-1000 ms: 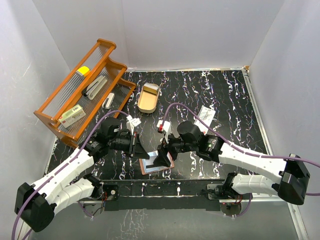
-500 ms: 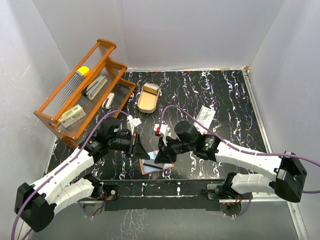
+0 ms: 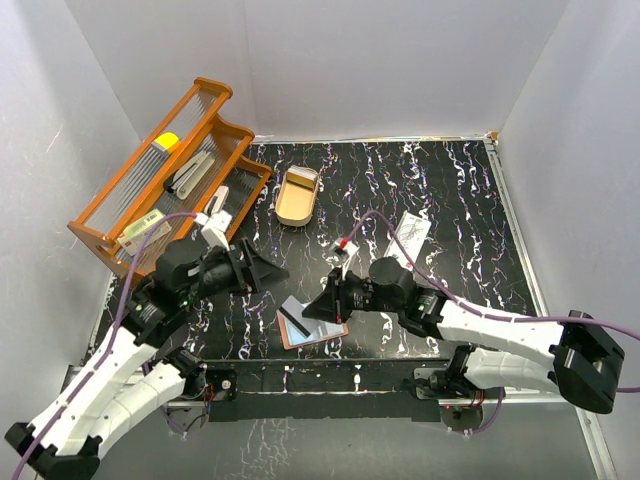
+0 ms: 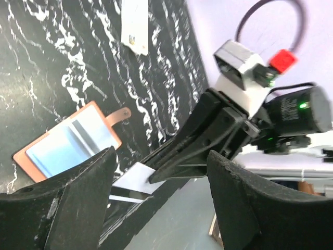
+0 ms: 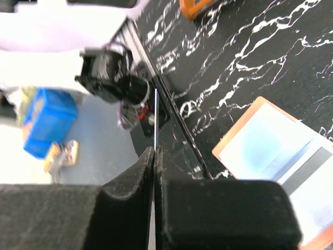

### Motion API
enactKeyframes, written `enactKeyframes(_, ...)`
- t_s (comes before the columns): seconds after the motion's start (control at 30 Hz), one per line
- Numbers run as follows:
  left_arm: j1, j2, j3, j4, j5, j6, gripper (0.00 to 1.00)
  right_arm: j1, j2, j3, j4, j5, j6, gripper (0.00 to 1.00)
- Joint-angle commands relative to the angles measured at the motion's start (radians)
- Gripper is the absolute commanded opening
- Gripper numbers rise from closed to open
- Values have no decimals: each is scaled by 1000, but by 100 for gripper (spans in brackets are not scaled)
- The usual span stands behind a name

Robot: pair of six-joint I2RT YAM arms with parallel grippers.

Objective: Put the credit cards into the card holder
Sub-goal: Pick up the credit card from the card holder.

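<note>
Top external view: the card holder (image 3: 312, 328) lies open and flat on the black marbled table (image 3: 450, 180) near its front edge, with a pale blue card (image 4: 54, 151) in its clear pocket. At its right side the right gripper (image 3: 320, 306) is pinched tight on a white card (image 4: 132, 180), while the left gripper (image 3: 266, 272) hovers left of the holder, jaws spread wide with nothing between them. Farther back sit a tan oval tray (image 3: 297, 196) and an orange wire rack (image 3: 165, 190).

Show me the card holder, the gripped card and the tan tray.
card holder (image 4: 57, 148), left wrist view, pale inner pocket.
card (image 4: 130, 181), left wrist view, white face.
tray (image 3: 297, 200), top view, bare floor inside.
</note>
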Motion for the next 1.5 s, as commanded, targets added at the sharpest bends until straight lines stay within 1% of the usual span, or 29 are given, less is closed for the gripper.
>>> enactKeyframes(0.0,3,-85,21,20,-108,-109,69,4,-76,-68,286,198,324,0)
enactKeyframes(0.03,2,-100,9,37,-103,-125,69,4,-81,-97,350,211,377,0)
enactKeyframes(0.07,3,-123,-17,69,-86,-162,67,3,-93,-116,393,257,443,0)
enactKeyframes(0.2,2,-144,-83,149,-30,-230,62,4,-112,-109,395,329,489,0)
enactKeyframes(0.37,3,-141,-154,261,12,-306,48,3,-122,-120,450,396,523,0)
enactKeyframes(0.43,2,-133,-179,302,24,-325,47,4,-108,-115,456,412,523,0)
enactKeyframes(0.53,3,-115,-199,343,32,-342,48,3,-85,-115,482,417,530,0)
enactKeyframes(0.57,3,-113,-205,359,37,-347,46,3,-80,-116,491,417,534,0)
enactKeyframes(0.6,3,-107,-210,375,43,-352,43,4,-76,-117,497,419,537,0)
enactKeyframes(0.83,3,-99,-245,458,55,-386,2,4,-66,-125,478,433,546,0)
enactKeyframes(0.87,2,-99,-250,464,56,-385,0,4,-62,-126,473,430,546,0)
enactKeyframes(0.93,2,-97,-257,469,58,-377,0,4,-60,-132,467,424,544,0)
enactKeyframes(1.03,2,-95,-265,469,62,-362,0,4,-58,-137,449,409,536,8)
enactKeyframes(1.1,3,-93,-268,455,57,-346,0,4,-62,-131,407,400,516,17)
enactKeyframes(1.2,3,-100,-260,375,31,-313,0,4,-105,-110,241,446,468,28)
enactKeyframes(1.37,2,-116,-261,253,-10,-272,0,3,-206,-92,-79,565,359,40)
enactKeyframes(1.47,3,-114,-292,238,-2,-267,0,3,-242,-91,-203,613,305,46)
